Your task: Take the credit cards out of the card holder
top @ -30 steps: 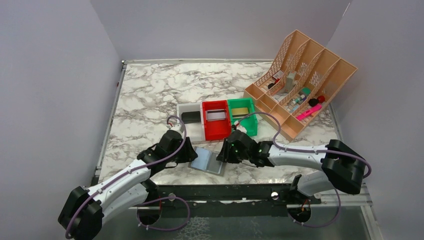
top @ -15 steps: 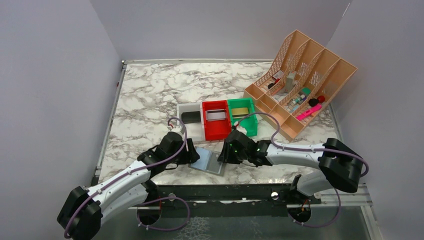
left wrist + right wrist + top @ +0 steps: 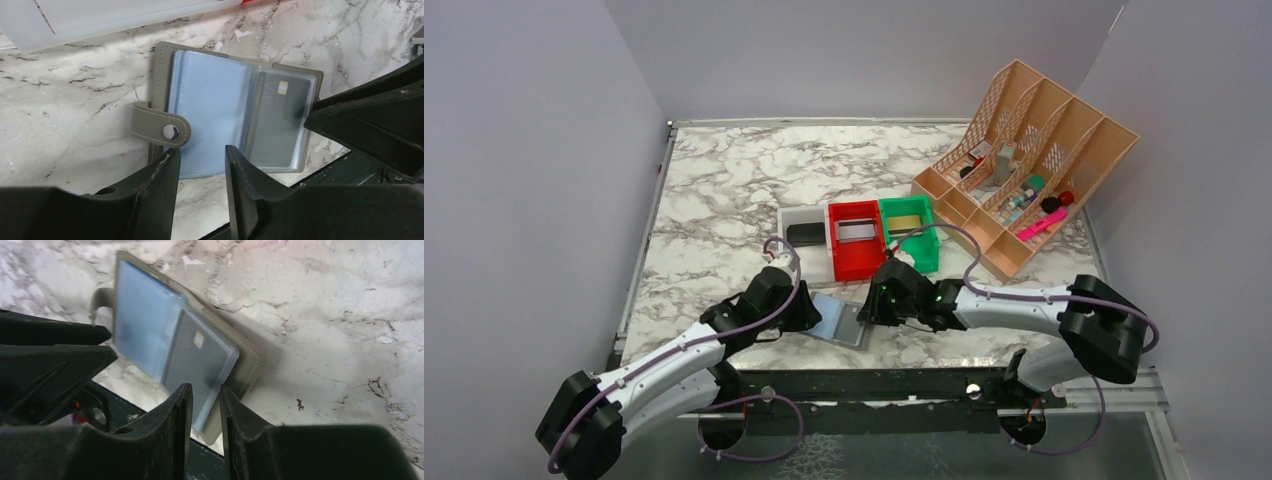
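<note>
Card holder (image 3: 215, 100) flat, just beside left claw (image 3: 202, 152)

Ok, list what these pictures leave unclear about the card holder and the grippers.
Left wrist view: near edge of the grey bifold card holder, behind the left gripper.
Both wrist views: cards besides the one black plastic card; stacked pale-blue sleeves hide them.
Right wrist view: whether the right gripper pinches a sleeve; its fingers cover the contact.

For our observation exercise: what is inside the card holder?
In the holder, one dark card shows on the right; the left sleeve looks pale blue. Anything behind them is hidden.
</note>
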